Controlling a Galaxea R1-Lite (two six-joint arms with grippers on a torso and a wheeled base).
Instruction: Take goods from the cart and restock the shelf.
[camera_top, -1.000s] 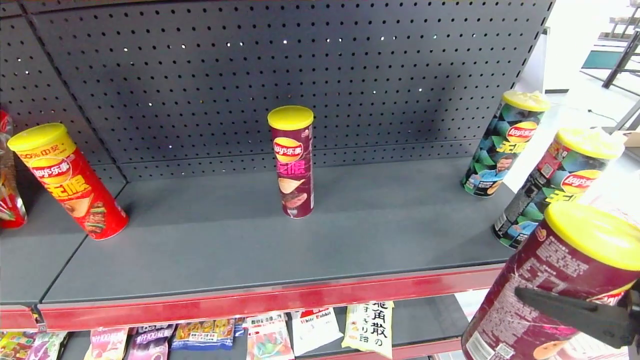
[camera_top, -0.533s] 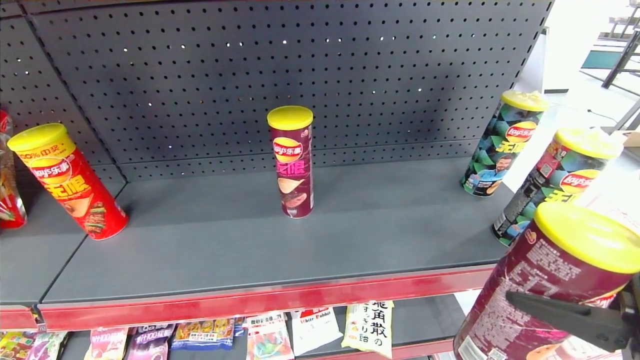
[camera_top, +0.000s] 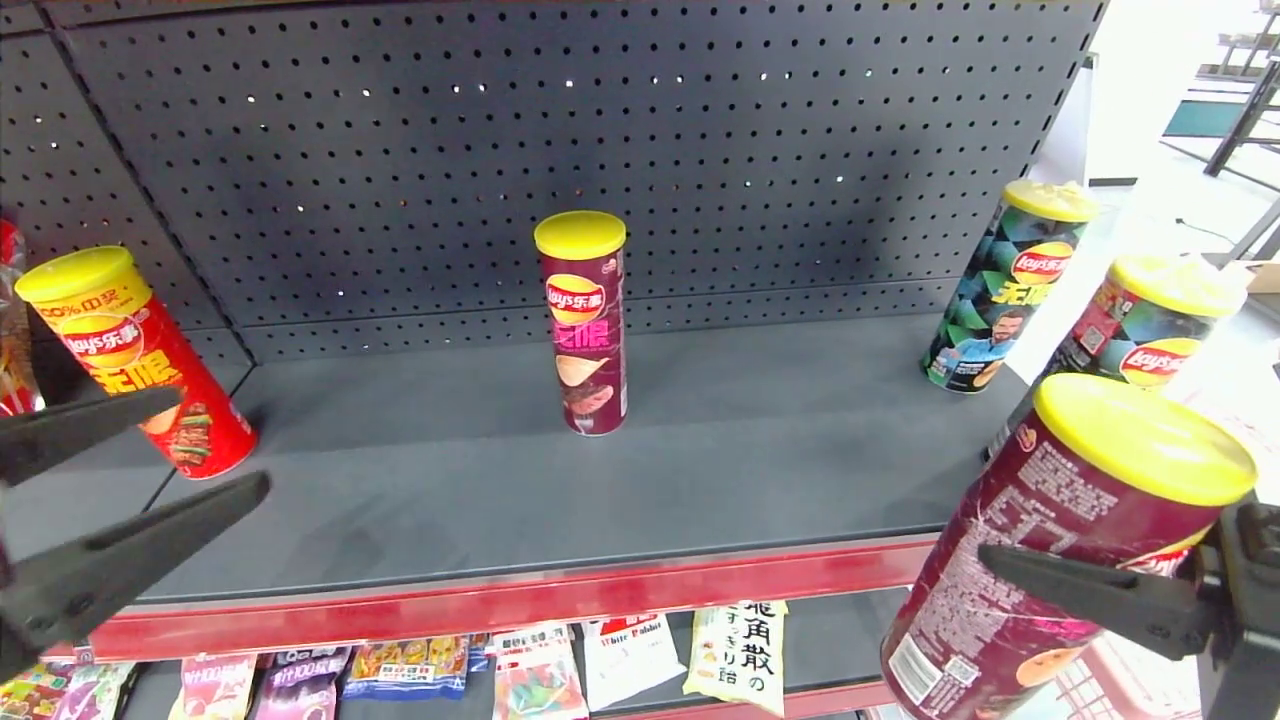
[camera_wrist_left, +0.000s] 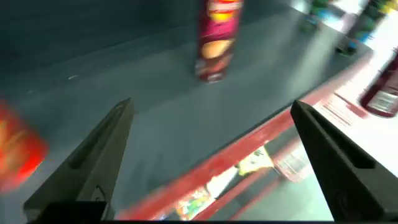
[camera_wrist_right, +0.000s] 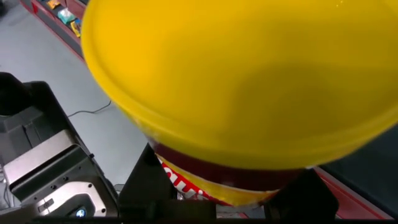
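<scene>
Arm on the robot's right, low at the near right corner of the head view, in front of the shelf's red front rail (camera_top: 500, 595). At its end, the right gripper (camera_top: 1050, 575) clamped around a maroon crisp can (camera_top: 1050, 500) with a yellow lid (camera_top: 1145, 440). One black finger (camera_top: 1100, 600) laid across the can's middle, the other hidden behind it. Can tilted, lid up and to the right, base down and to the left. Held in the air outside the shelf (camera_top: 450, 480), just in front of its right end. From the right wrist, lid close against the camera, a dark finger on either side of the can beneath it.

Arm on the left, low at the near left corner. At its end, the left gripper (camera_top: 222, 438) wide open, holding nothing. Two black fingers angled up and to the right, the upper one crossing in front of a red can (camera_top: 130, 350) at the shelf's left end. From the left wrist, fingers spread well apart, rail and grey shelf board between them.

On the shelf, a second maroon can (camera_top: 585, 330) upright in the middle, near the perforated back panel (camera_top: 500, 150). At the right end, a dark patterned can (camera_top: 1005, 290), and a nearer patterned can (camera_top: 1130, 340) partly hidden by the held one. Snack packets (camera_top: 550, 680) below the rail.
</scene>
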